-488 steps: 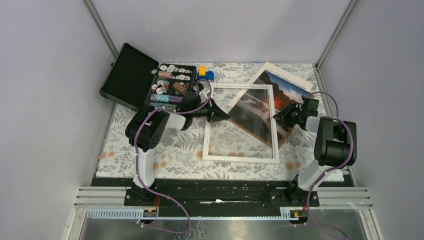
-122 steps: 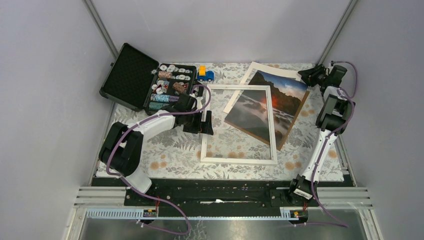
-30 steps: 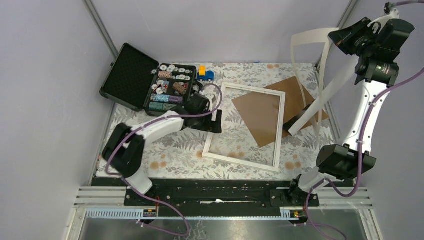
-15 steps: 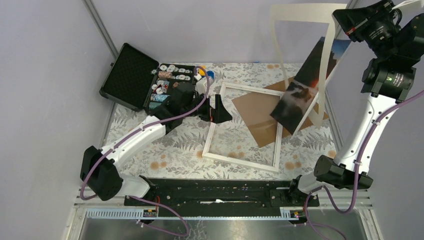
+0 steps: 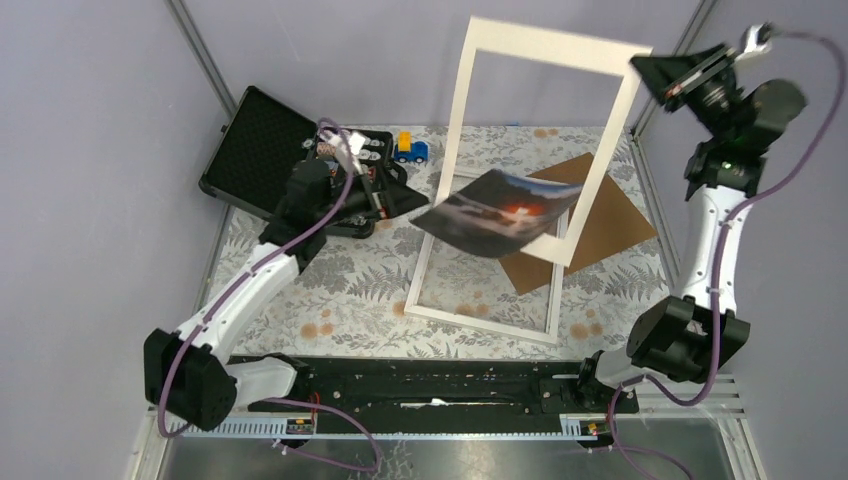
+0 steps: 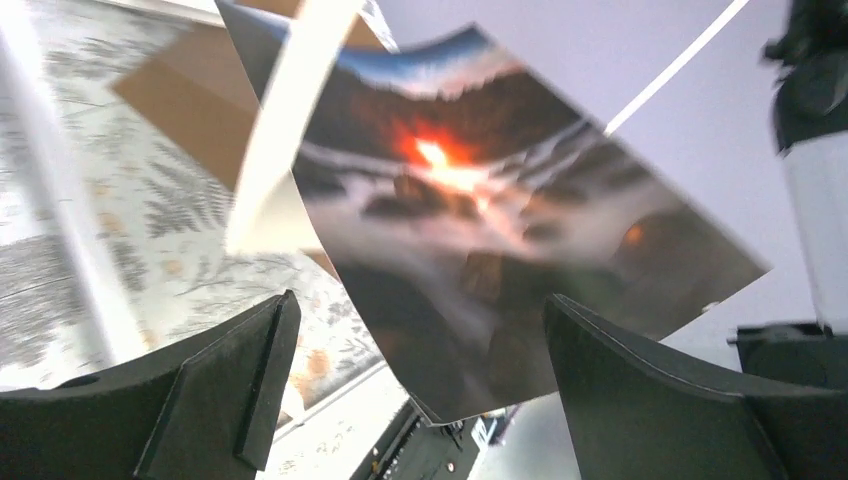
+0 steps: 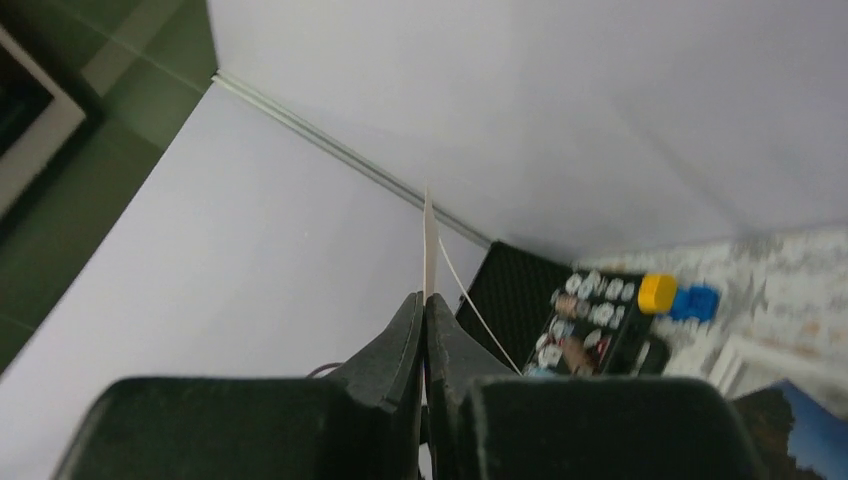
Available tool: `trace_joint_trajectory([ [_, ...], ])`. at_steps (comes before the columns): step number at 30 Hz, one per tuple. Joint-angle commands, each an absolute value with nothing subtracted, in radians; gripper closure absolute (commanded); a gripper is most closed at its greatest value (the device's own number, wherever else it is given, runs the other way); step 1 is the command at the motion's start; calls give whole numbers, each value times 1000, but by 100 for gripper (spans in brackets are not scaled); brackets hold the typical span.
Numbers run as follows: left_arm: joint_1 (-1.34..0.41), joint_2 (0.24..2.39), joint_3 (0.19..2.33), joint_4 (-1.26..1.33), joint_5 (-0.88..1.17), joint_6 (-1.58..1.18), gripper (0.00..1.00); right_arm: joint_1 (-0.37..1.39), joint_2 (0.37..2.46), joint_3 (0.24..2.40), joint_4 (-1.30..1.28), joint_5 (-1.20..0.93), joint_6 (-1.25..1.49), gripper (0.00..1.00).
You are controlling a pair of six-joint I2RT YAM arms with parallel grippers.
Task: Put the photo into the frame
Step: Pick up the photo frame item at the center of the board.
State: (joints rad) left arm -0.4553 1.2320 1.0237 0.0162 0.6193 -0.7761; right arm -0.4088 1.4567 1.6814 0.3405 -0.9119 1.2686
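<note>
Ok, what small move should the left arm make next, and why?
Probably move the left tool towards the sunset landscape photo print: its corner sits beyond the open fingers, tilted above the white rectangular picture frame.

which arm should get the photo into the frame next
Left. The left gripper, open, is at a corner of the photo, airborne over the frame; the right gripper is shut on the mat board, high up.

White links [image 5: 250, 290], black joints [image 5: 690, 335] and purple cables [image 5: 830, 100]; left claw [image 6: 418, 310] and right claw [image 7: 424, 305] are black.
</note>
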Motion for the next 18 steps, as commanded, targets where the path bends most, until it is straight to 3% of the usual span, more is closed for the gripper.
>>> trace_joint_trajectory([
  [1, -339, 1117, 963, 19, 608, -803, 1, -413, 1445, 1395, 589, -983, 1405, 93],
  [8, -248, 1163, 973, -126, 663, -672, 1, -412, 1503, 1069, 642, -1080, 1402, 94],
  [13, -259, 1332, 921, 186, 838, -765, 1, -413, 1517, 1010, 642, -1112, 1388, 93],
  [18, -375, 1504, 964, 374, 797, -761, 1, -412, 1520, 1016, 637, -1134, 1390, 92],
])
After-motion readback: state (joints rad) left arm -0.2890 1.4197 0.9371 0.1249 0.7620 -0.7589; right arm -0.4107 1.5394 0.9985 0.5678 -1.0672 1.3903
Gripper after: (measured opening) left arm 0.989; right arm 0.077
